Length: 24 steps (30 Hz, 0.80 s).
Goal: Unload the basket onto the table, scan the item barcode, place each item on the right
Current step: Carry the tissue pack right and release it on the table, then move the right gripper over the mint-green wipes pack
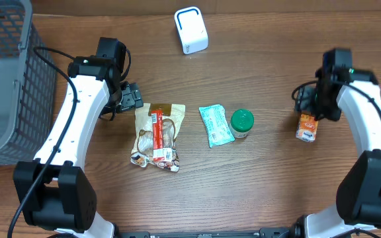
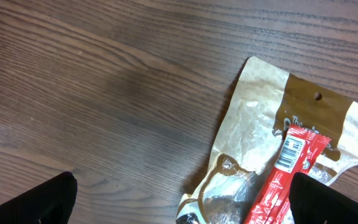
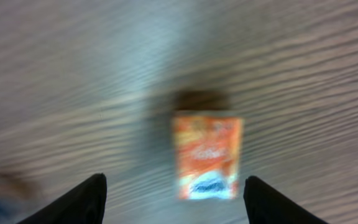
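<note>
okay, starting far left of the white scanner (image 1: 190, 30): the grey basket (image 1: 5, 79) sits at the table's edge, i'd guess as the drop-off for finished items. coming in, my left gripper (image 2: 185, 199) hangs below and left of the scanner with its fingers spread as wide as they go and nothing in them. it's parked over the top corner of the tan snack pouch (image 1: 156, 135), which looks like a waiting pose rather than a grab. a red stick pack (image 2: 284, 180) lies on that pouch with its barcode (image 2: 291, 152) face up, handy if that one gets picked. almost straight below the scanner lies the teal packet (image 1: 215, 124), and touching its right side is the green-lidded jar (image 1: 241, 121); neither arm is near them. now well right of and below the scanner is the orange carton (image 1: 306, 127), the item i take to be in play. it rests on the wood by itself, printed face up. my right gripper (image 3: 176, 202) is right above it with its fingers parted, well clear of either side of the carton, holding nothing. the wrist picture is smeared, so i can't read any barcode on it. the carton is well away from the scanner's window, so by my read it needs a fresh grip and a carry up and left before any scan.
</note>
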Motion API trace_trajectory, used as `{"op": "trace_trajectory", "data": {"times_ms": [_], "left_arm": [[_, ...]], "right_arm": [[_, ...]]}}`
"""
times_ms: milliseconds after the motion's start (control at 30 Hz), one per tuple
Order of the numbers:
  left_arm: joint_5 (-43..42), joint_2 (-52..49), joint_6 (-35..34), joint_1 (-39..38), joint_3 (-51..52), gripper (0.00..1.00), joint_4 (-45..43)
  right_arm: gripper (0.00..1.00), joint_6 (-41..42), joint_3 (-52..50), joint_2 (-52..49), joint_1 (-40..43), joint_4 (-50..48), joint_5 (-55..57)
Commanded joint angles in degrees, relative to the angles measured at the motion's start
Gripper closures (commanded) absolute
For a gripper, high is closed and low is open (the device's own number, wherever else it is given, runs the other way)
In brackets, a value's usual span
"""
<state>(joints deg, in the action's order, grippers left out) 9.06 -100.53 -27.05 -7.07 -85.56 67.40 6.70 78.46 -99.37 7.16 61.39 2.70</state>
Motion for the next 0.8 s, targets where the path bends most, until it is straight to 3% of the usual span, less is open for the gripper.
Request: {"op": "trace_trajectory", "data": {"times_ms": [0, 200, 433, 533, 600, 667, 767], "left_arm": [[0.5, -0.1, 0.0, 0.2, -0.9, 0.0, -0.2], [0.5, -0.1, 0.0, 0.2, -0.9, 0.01, -0.2], [0.5, -0.1, 0.0, 0.2, -0.9, 0.0, -0.2], [0.5, -0.1, 0.0, 0.2, -0.9, 0.0, -0.2], [0.5, -0.1, 0.0, 0.2, -0.9, 0.0, -0.2], [0.5, -0.1, 0.0, 0.2, -0.9, 0.0, -0.2], [0.5, -0.1, 0.0, 0.2, -0.9, 0.0, -0.2]], "right_arm": [[0.29, 6.6, 6.2, 2.4, -3.0, 1.9, -8.9], [0.26, 7.8, 6.1, 2.6, -10.0, 0.4, -10.7], [0.21, 16.1, 6.1, 2.2, -18.1, -0.8, -10.3], [0.35, 16.0, 5.8, 2.2, -22.2, -3.6, -10.3], [0.59, 16.0, 5.6, 2.2, -24.9, -5.9, -10.3], [0.75, 16.0, 5.1, 2.2, -28.3, -8.7, -10.2], [0.81, 16.0, 3.0, 2.2, -33.5, -13.7, -5.4]]}}
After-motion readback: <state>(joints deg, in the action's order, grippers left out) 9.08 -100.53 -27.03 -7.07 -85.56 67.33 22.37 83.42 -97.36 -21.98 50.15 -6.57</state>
